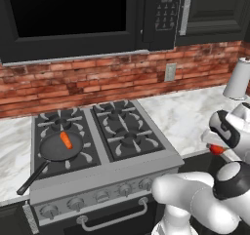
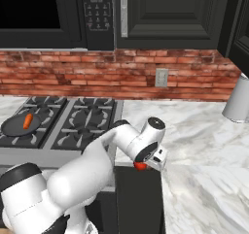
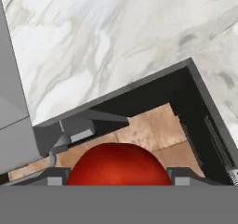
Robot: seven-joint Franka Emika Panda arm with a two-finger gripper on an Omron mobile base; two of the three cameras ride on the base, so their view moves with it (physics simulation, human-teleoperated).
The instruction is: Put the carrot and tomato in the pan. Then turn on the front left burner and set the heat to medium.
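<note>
The black pan (image 1: 51, 151) sits on the front left burner (image 1: 87, 157) of the steel stove, its handle pointing toward the front left. The orange carrot (image 1: 66, 140) lies inside it, also seen from the right side as carrot (image 2: 27, 121) in pan (image 2: 14, 127). My gripper (image 1: 217, 149) hangs to the right of the stove, over the counter's front edge, shut on the red tomato (image 1: 216, 150). The tomato (image 2: 140, 166) peeks out under the hand. In the hand view the tomato (image 3: 118, 165) fills the space between the two finger tips.
A row of knobs (image 1: 102, 196) lines the stove front above the oven handle. A marble counter (image 2: 204, 145) stretches right of the stove, with a paper towel roll (image 2: 238, 102) at its back. A microwave (image 1: 73, 14) hangs over the burners.
</note>
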